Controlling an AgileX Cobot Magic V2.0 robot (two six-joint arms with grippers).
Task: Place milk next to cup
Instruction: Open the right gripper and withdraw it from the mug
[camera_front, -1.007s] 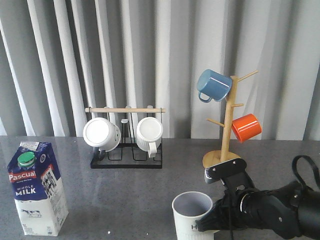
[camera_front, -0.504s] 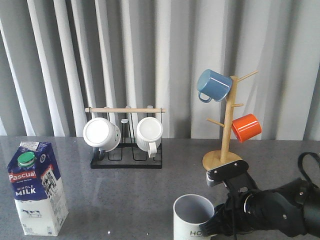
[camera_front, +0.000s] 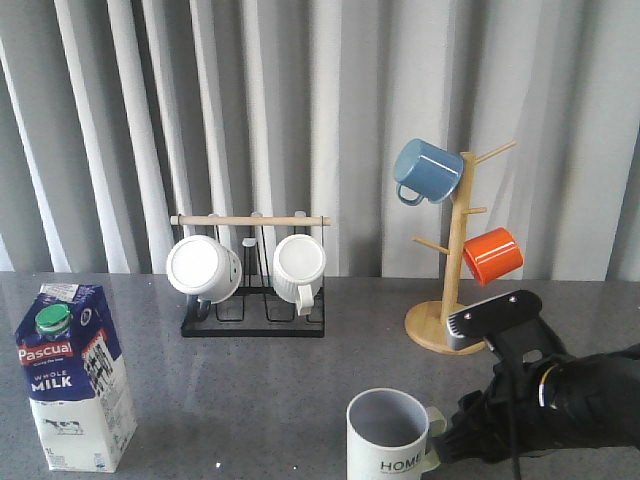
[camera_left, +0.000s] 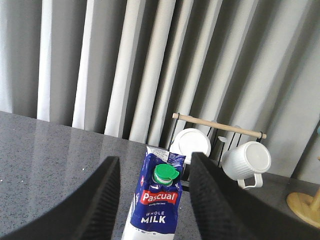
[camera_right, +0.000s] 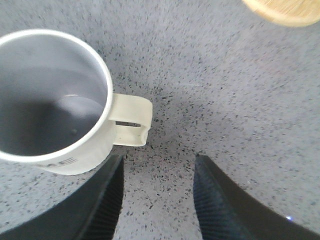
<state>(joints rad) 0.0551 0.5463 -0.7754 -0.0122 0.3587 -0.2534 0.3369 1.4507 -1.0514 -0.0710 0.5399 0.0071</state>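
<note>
Tall blue-and-white milk carton (camera_front: 72, 376) with green cap stands upright at table's (camera_front: 270, 390) left edge, well apart from off-white "HOME" mug (camera_front: 389, 433). Black rack (camera_front: 255, 285) with 2 white ribbed mugs behind. Left gripper (camera_left: 152, 200) partly open, empty, carton between its fingers in view. Right gripper (camera_right: 157, 197) open, empty, beside mug handle.

"Pascual WHOLE MILK" on milk (camera_front: 72, 377); "HOME" on cup (camera_front: 389, 436)
</note>
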